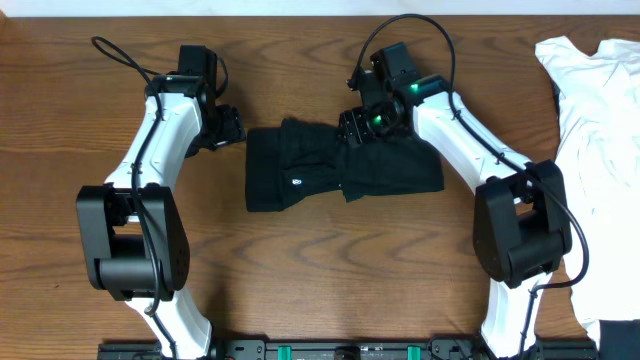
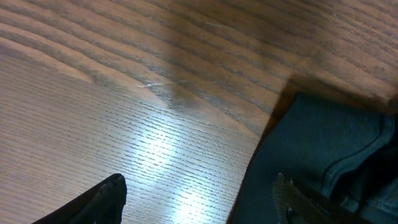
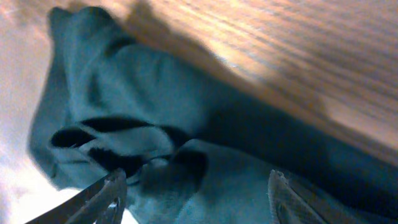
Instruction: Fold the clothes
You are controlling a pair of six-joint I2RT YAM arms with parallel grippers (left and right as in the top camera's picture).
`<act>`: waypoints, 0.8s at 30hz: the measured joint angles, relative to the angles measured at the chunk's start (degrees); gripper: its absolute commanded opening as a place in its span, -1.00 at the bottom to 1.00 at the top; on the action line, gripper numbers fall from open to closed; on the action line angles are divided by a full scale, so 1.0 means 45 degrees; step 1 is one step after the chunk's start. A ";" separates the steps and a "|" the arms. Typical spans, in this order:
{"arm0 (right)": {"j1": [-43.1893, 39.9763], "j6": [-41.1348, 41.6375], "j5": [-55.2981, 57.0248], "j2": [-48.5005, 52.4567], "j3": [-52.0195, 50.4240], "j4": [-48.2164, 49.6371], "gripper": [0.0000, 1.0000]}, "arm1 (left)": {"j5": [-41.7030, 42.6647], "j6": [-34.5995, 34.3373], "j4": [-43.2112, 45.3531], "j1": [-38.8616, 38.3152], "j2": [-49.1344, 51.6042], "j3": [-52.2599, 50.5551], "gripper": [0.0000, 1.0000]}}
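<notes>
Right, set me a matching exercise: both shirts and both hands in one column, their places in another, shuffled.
1. black shirt
2. white shirt
3. left hand
4. right hand

a. at the far right of the table
b. open, by the black shirt's left edge
c. crumpled at the centre
d. open, over black fabric

Pairs: 1-c, 2-a, 3-b, 4-d

Overhead looks straight down; both wrist views sit close over the same black shirt (image 1: 300, 165).
</notes>
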 measured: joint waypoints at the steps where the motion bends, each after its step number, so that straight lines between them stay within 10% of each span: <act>1: -0.0078 -0.0107 -0.0282 0.0000 0.0000 -0.0121 0.42 | -0.0005 0.0000 -0.0024 0.0000 0.0000 0.0000 0.55; 10: -0.1501 -0.0578 -0.1486 0.0000 0.0015 -0.1234 0.05 | 0.0364 0.0000 -0.0019 0.0000 0.0000 0.0000 0.54; 17: -0.1768 -0.0704 -0.2016 0.0000 0.0019 -0.1185 -0.87 | 0.1331 0.0000 0.0204 0.0000 0.0000 0.0000 0.56; 24: -0.1287 -0.0748 -0.1982 -0.0053 -0.0733 0.0690 -0.94 | 0.1515 -0.0005 0.0092 0.0000 0.0000 0.0000 0.79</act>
